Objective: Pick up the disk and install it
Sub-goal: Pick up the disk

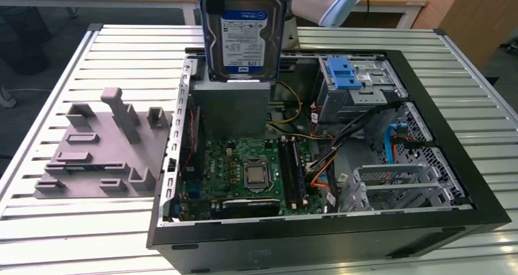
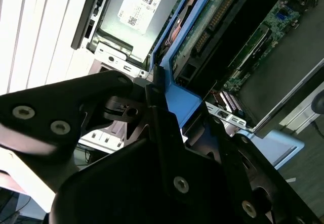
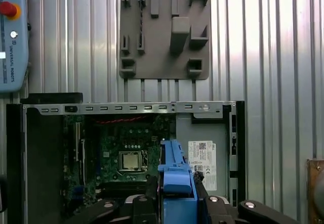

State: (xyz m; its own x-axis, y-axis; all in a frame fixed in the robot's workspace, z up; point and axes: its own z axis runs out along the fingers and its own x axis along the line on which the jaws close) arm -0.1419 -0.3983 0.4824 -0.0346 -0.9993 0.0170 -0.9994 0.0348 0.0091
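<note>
Jaws tight on the disk (image 1: 242,32), upright, clear above the open case (image 1: 324,244) rim.

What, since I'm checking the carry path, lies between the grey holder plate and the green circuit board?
In the first wrist view, a bare strip of slatted table, then the computer case's slotted metal rim.

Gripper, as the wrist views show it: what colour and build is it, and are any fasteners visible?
In both wrist views the gripper is matte black. The second wrist view shows broad, flat link plates with angular outlines and rounded ends, joined at round pivots and dotted with silver screw heads.
</note>
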